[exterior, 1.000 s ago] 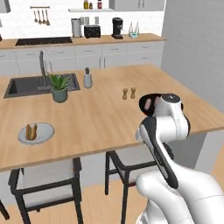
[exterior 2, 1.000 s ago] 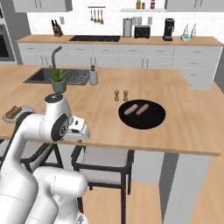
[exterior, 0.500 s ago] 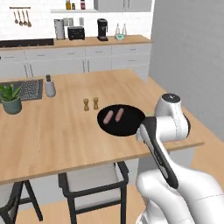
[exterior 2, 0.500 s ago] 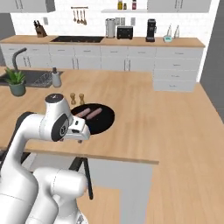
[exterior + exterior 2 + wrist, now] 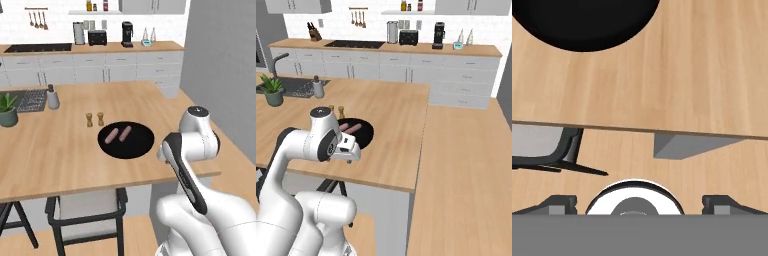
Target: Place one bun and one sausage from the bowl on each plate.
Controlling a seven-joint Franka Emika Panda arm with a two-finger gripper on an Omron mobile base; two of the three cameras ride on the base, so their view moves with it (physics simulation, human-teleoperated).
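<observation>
Here, L to R: small wooden salt/pepper shakers; wide glossy black bowl on the wooden counter, w/ two pinkish-brown sausages inside; two-finger gripper near counter edge, fingers apart.

This is a home kitchen. A long wooden island counter fills the foreground, with a stool tucked under its edge. A sink is set into the island beside a potted plant, and small salt and pepper shakers stand on the wood. Along the back wall run white cabinets with a black cooktop, a toaster, a coffee machine, a knife block and hanging utensils on white tile.
</observation>
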